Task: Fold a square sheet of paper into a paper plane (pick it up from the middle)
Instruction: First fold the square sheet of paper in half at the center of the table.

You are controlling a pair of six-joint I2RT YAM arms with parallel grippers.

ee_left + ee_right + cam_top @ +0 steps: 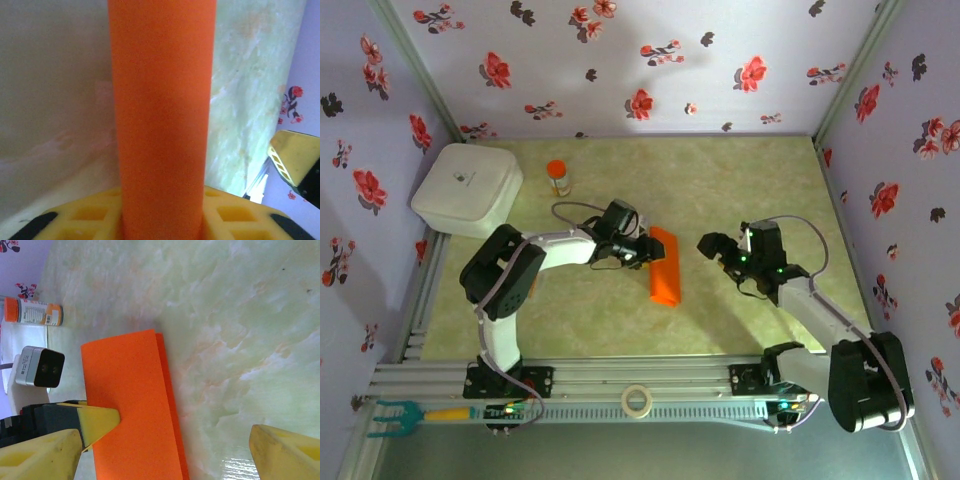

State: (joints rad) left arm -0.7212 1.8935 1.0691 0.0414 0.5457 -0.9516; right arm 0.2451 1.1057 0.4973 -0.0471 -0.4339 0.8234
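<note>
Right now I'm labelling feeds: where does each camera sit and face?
Top external: overhead behind the robot, looking down at the table; both arms show.
Left wrist: on its arm, close on the orange paper; its yellow fingers below.
Right wrist: on its arm, facing the table; own fingers below.
Top and right wrist share the paper and bottle.

Left arm (555,245) and right arm (815,305): white links, black joint housings, thin grey cable looped behind each wrist, green lights behind right gripper (717,250), yellow waffle-moulded fingers (85,215).
</note>
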